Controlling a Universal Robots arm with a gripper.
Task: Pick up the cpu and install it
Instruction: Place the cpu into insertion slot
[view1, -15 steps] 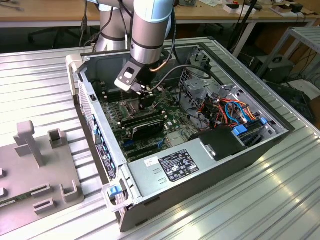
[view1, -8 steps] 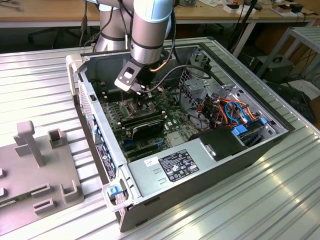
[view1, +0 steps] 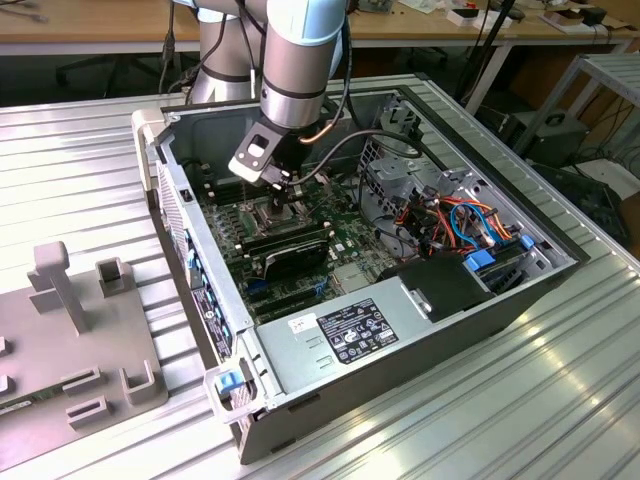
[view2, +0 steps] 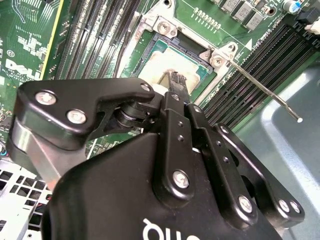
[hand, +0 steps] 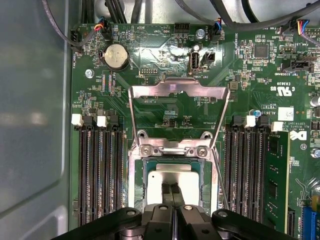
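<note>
Arm: the one robot arm reaches down into the open grey metal computer case (view1: 300, 385), its black two-finger gripper (view1: 285, 195) low over the green motherboard (hand: 250, 90).
Jaws: clenched; in the first wrist view the two fingers (hand: 167, 192) meet with only a seam between them and nothing caught there.
Chip: the cpu (hand: 170, 174), a flat square with a silver-grey metal face, lies inside the dark square socket (hand: 136, 181), between the two banks of long black memory slots (hand: 100, 170).
Contact: the fingertips sit over the middle of the chip's near edge in both wrist views; whether they press on it or hover just above it cannot be told.
Frame: the hinged metal frame (hand: 177, 89) stands flipped open behind the socket, and the thin metal lever rod (view2: 260, 90) is swung out beside it.
Stage: by my reading, the chip is placed and is being seated.
Care: any pressure should be light and straight down, on the metal face only; sliding sideways could bend the socket's contacts.
Check: the chip's edges should run parallel to the socket's walls, with no corner riding up.
Clearance: the fingers should stay apart from the lever rod and the open frame.
</note>
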